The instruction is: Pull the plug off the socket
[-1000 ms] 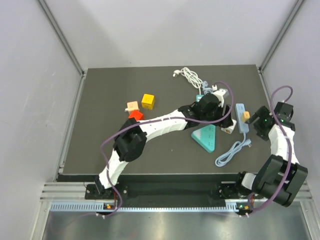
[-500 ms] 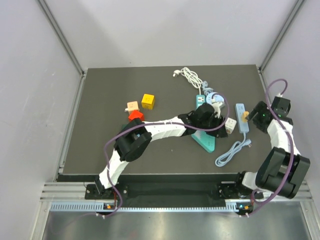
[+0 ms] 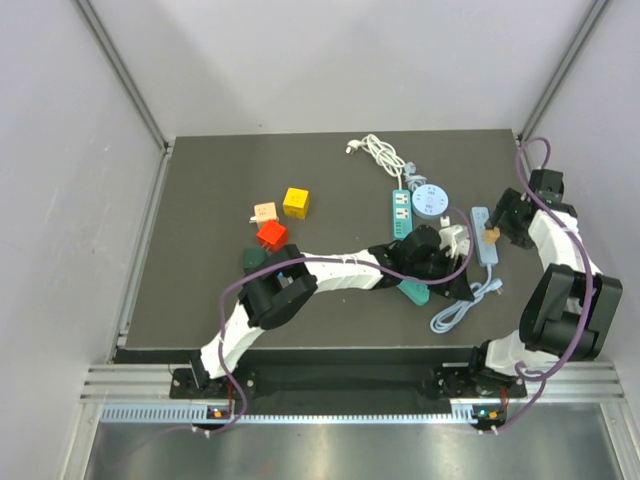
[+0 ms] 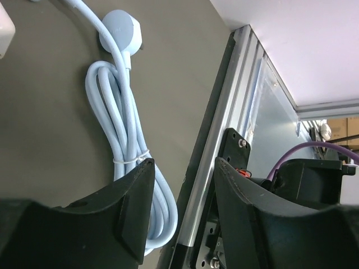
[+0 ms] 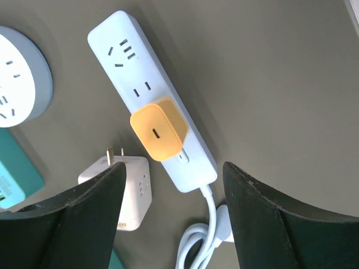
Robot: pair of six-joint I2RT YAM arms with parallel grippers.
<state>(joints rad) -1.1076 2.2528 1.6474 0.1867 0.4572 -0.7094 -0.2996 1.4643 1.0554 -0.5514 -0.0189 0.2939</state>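
The light-blue power strip (image 3: 483, 236) lies at the right of the dark mat, with the yellow plug (image 3: 491, 234) seated in it. In the right wrist view the plug (image 5: 159, 128) sits on the strip (image 5: 134, 73) near its cable end. My right gripper (image 5: 174, 168) is open and hovers just beside the plug, holding nothing; it also shows in the top view (image 3: 506, 214). My left gripper (image 4: 182, 165) is open and empty over the strip's coiled blue cable (image 4: 120, 129), near the table's front edge.
A white adapter (image 5: 120, 190) lies beside the strip. A round socket (image 3: 430, 200), a green power strip (image 3: 401, 212) and a white cable (image 3: 378, 152) lie further back. A teal triangle (image 3: 414, 293) lies under my left arm. Coloured cubes (image 3: 295, 202) sit at the left. The metal rail (image 4: 219, 140) marks the front edge.
My left gripper has swung from near the round socket toward the front edge, over the coiled cable. My right gripper has moved further back along the strip.
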